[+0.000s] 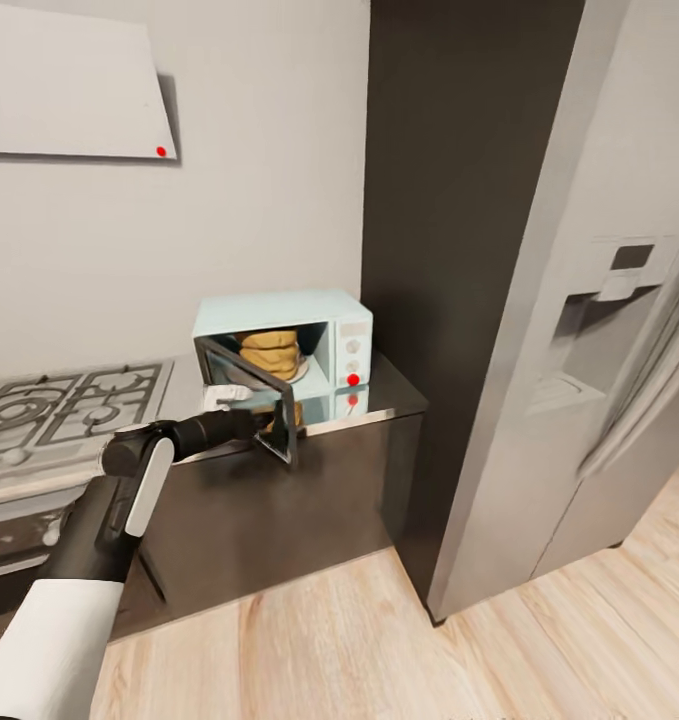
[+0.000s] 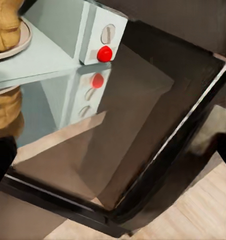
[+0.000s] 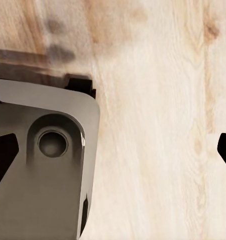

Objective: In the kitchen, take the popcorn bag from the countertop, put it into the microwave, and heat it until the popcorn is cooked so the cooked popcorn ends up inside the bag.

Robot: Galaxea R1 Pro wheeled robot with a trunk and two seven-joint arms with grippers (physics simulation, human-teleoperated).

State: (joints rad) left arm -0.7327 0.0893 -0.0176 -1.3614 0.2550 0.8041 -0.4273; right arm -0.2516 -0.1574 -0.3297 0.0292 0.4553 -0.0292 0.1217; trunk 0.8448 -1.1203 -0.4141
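Note:
The pale blue microwave (image 1: pixel 324 312) stands on the steel countertop (image 1: pixel 391 396) with its dark glass door (image 1: pixel 251 392) swung out. Inside it, the golden-brown popcorn bag (image 1: pixel 270 352) sits on the turntable plate. My left gripper (image 1: pixel 267 424) reaches up against the door's outer edge. In the left wrist view the door (image 2: pixel 153 125) spans the space in front of the open left gripper (image 2: pixel 113 155), with the bag (image 2: pixel 4 25), a white knob (image 2: pixel 108 34) and the red dot (image 2: pixel 104 53) beyond. My right gripper (image 3: pixel 113 150) hangs open over the wood floor (image 3: pixel 153 100). No loose popcorn can be seen.
A gas hob (image 1: pixel 64 405) with grey grates lies left of the microwave. To the right a tall steel fridge (image 1: pixel 599 350) with a dark side closes in. Pale wood floor (image 1: pixel 379 640) spreads below, and part of my base (image 3: pixel 43 170) shows.

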